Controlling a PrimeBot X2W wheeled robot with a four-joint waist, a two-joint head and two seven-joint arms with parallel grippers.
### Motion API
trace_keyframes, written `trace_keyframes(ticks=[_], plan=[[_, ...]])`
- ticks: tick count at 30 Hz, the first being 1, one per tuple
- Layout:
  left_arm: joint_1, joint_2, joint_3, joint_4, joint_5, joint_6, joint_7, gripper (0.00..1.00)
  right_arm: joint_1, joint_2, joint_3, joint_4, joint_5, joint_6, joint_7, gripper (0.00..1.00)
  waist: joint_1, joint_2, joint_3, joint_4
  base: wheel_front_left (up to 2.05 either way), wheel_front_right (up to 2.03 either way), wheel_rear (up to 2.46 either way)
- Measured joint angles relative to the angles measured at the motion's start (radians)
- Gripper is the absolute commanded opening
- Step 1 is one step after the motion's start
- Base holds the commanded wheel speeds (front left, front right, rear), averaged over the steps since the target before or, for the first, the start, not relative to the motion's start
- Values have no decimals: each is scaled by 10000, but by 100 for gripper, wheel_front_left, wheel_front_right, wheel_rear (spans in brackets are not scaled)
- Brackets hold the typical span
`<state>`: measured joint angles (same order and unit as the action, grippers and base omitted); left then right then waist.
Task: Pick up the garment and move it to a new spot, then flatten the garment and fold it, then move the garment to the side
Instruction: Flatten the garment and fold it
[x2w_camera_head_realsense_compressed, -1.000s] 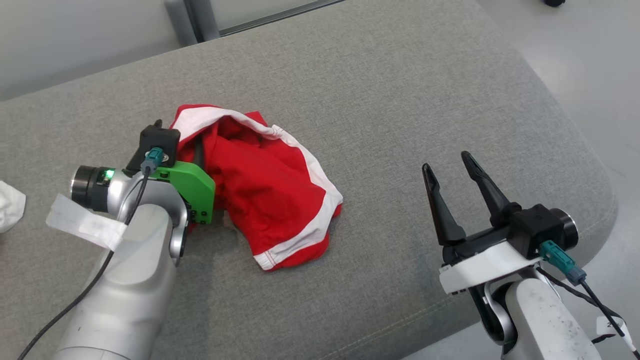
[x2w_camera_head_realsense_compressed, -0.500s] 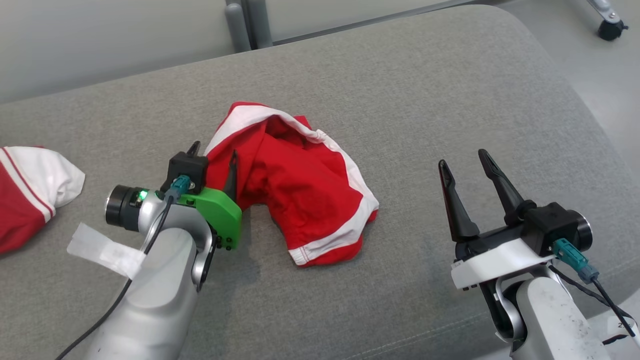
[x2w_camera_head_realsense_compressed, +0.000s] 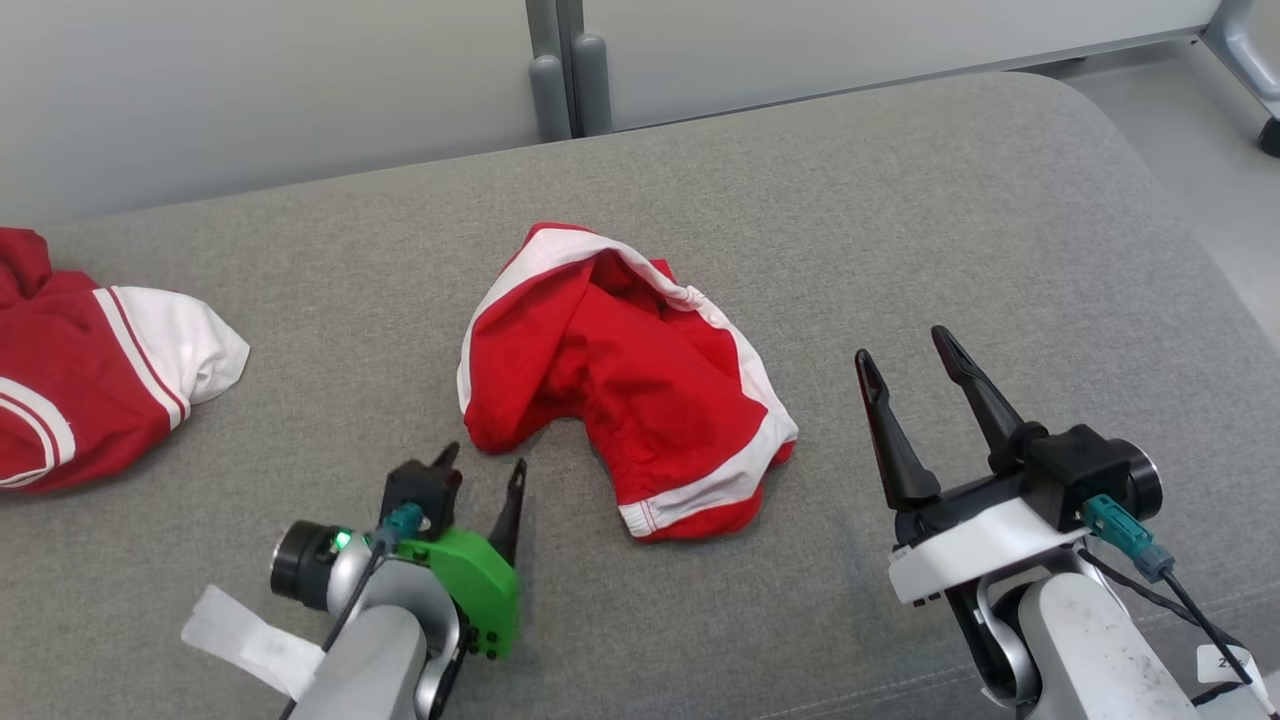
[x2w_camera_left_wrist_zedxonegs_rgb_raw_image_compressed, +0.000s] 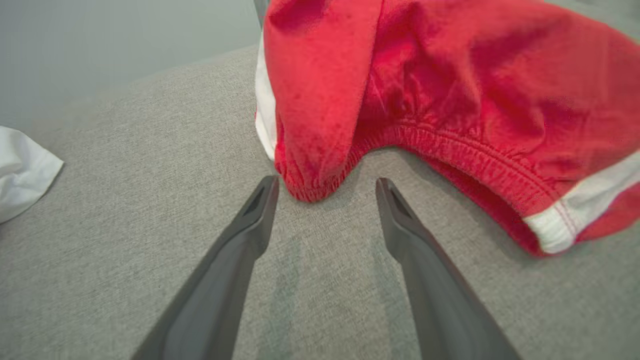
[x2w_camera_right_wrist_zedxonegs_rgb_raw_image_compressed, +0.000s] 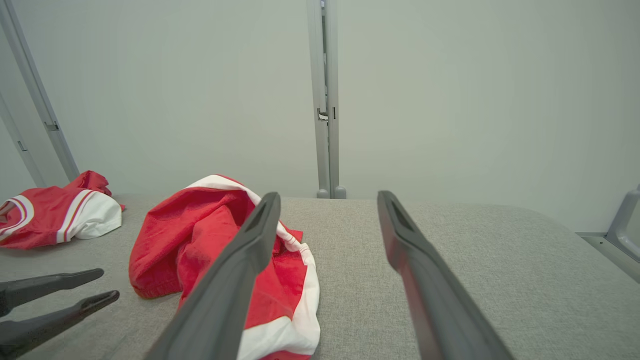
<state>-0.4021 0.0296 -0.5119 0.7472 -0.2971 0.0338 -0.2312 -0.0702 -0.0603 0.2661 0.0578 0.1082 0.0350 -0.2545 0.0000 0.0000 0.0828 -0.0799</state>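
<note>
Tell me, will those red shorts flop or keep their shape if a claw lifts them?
Probably floppy: the shorts lie crumpled in soft folds on the cushion. Likely light, being thin cloth. Probably easy to pinch at the gathered elastic edge.

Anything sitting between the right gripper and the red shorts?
Nothing. In the head view, the stretch from the right gripper to the red shorts is bare grey cushion.
</note>
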Motion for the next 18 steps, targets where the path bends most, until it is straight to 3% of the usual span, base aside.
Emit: trace_keyframes(ticks=[5,13,18], plan=[[611,15,-600,-399,-449,-349,0,100,3,0,33,25,-2,35,0,100,0,0,-30,-187,0,0,0],[950,54,-1503,-928,-616,-570,125,100,4,8,75,25,-4,77,0,100,0,0,16,-661,0,0,0],[1322,79,-1774,-1164,-1302,-738,552,100,3,10,71,17,-4,75,0,100,0,0,86,-1005,0,0,0]])
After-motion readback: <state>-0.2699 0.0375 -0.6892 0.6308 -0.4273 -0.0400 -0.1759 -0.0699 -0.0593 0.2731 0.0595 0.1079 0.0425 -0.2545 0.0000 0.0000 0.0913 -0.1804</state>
